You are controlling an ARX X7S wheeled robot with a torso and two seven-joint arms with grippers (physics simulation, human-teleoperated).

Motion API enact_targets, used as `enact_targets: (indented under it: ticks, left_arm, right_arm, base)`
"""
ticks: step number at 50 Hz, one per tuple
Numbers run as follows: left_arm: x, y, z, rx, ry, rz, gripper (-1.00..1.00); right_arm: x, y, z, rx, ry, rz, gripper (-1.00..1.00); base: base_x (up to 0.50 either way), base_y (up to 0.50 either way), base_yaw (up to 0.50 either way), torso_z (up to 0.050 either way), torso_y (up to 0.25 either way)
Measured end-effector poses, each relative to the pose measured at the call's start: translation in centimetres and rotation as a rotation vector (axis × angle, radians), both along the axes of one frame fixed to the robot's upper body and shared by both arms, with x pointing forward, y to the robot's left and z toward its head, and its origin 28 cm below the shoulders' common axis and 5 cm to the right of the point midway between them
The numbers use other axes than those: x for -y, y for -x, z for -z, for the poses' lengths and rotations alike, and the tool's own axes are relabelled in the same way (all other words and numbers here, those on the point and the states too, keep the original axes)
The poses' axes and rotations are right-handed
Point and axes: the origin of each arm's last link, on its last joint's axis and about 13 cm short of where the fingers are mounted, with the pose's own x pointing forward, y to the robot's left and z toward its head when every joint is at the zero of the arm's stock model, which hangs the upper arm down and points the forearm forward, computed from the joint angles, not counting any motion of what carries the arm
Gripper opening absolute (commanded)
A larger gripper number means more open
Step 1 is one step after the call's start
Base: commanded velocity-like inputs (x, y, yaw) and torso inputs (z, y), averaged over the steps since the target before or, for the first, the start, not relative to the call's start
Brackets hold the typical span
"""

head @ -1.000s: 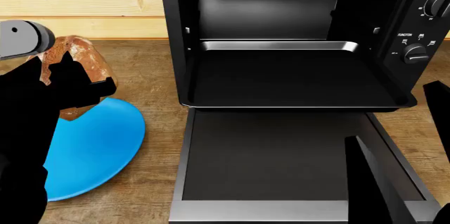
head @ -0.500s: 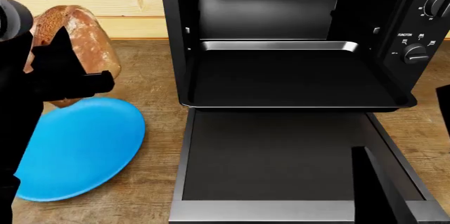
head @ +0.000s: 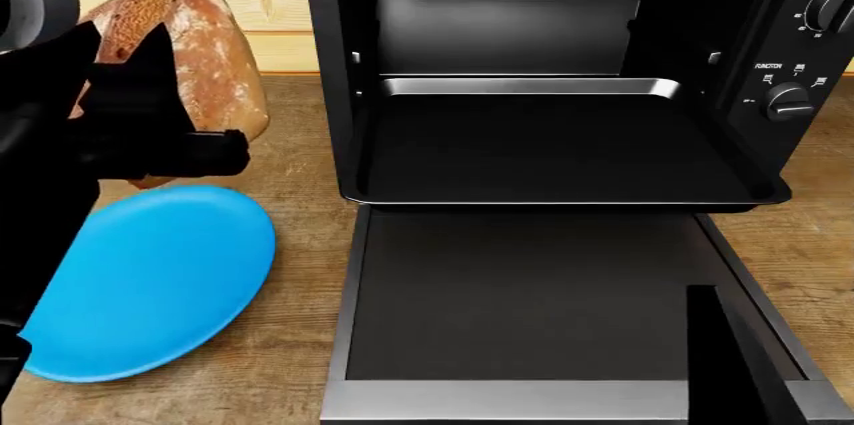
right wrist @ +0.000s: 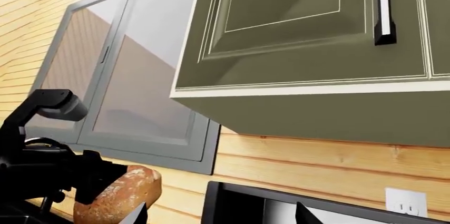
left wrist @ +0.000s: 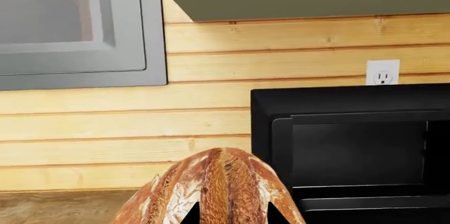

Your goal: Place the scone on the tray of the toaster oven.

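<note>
Scone (head: 187,40) has come up off the blue plate (head: 147,285) over the last second, clamped in your left gripper (head: 160,95), so carry it right to the tray (head: 554,150); your right gripper's state can't be told.

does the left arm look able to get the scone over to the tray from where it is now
Probably yes. The left gripper holds the scone lifted above the blue plate, left of the toaster oven. The tray is bare inside the oven, behind the open door, though the oven's left wall stands between.
</note>
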Motion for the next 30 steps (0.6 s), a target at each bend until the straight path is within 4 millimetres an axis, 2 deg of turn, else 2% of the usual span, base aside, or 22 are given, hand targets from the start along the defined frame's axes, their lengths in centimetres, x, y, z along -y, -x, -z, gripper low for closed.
enact_targets:
  ticks: [30]
  left_arm:
    - [1.5, 0.6, -1.4, 0.022, -0.035, 0.133, -1.0]
  right_arm:
    - [0.4, 0.1, 0.1, 0.02, -0.013, 0.029, 1.0]
  base:
    - [0.0, 0.0, 0.0, 0.0, 0.0]
